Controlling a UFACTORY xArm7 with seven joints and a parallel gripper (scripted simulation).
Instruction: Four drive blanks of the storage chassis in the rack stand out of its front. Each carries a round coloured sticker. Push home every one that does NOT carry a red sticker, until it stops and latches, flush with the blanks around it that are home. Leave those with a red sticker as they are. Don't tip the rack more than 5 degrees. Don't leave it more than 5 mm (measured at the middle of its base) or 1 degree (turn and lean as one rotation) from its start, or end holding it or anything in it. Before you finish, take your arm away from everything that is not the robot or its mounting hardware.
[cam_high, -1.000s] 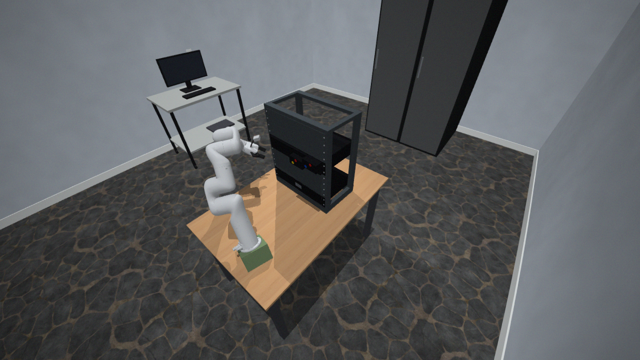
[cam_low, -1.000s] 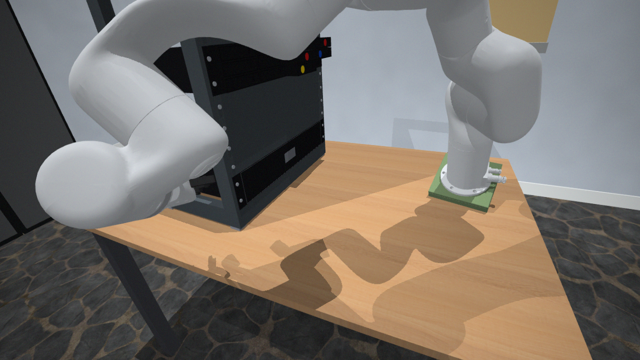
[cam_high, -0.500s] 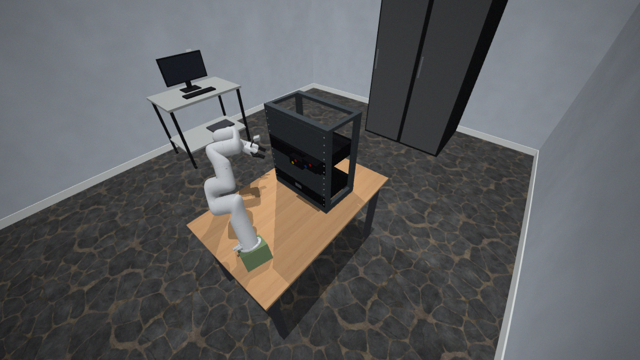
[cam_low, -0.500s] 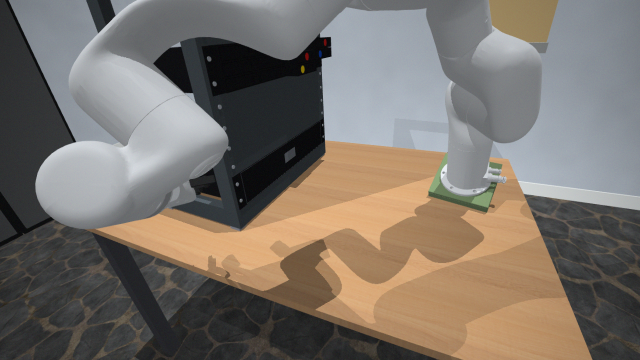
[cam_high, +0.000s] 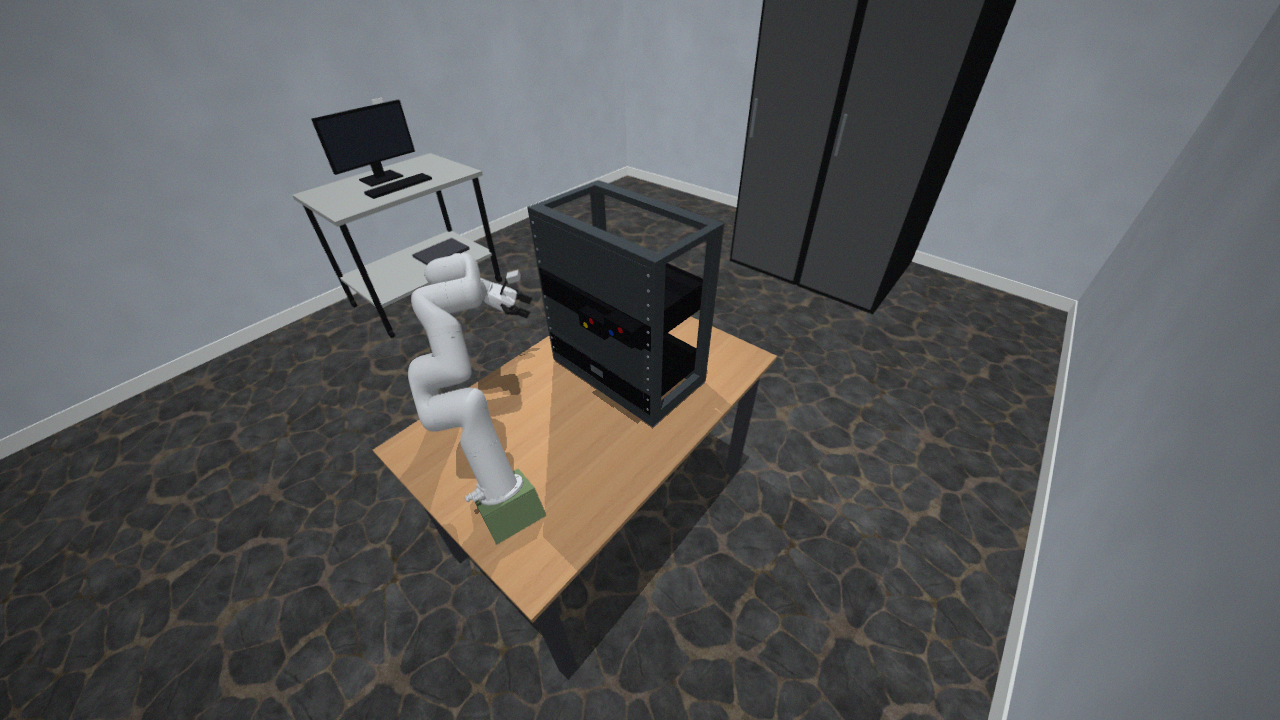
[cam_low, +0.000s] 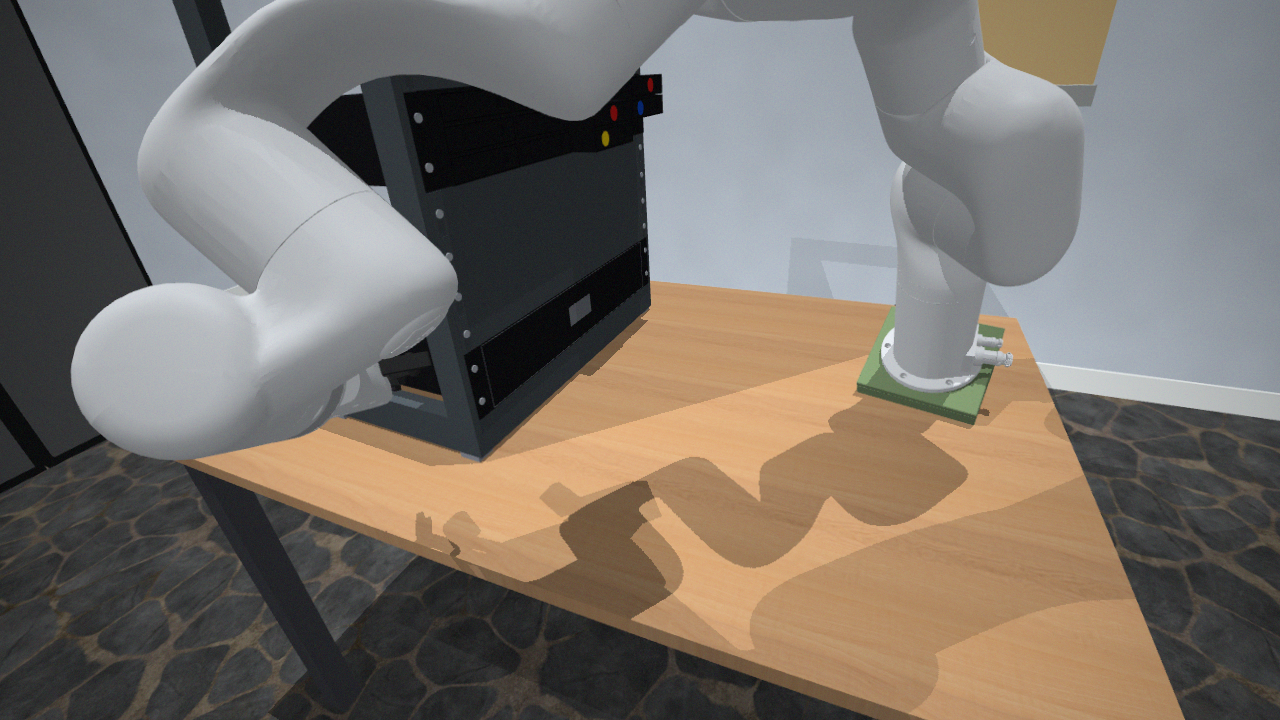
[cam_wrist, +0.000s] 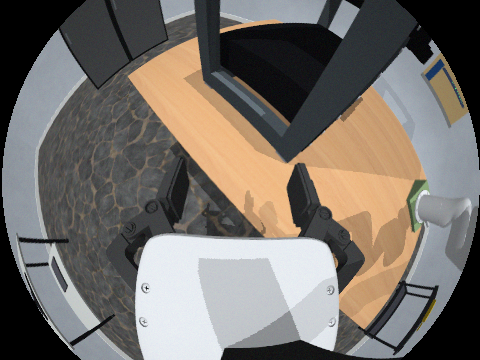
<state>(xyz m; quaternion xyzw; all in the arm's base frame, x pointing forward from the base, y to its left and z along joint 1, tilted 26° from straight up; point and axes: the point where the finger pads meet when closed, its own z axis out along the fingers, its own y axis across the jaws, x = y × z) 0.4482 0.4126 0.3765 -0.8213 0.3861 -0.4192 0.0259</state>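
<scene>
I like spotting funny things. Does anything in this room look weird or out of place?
Yes: the open gripper hangs beside the rack, off its side and past the table edge, not in front of the stickered drive blanks. Those blanks stand out of the chassis front. Nothing looks spilled or broken.

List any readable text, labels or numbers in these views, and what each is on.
No readable text in any view.
Pale label plate on the rack's lower black unit: too small to read.
Notice board on the wall, wrist view: blurred, nothing legible.
Stickers, yellow, red and blue: plain colour, no marks.
</scene>
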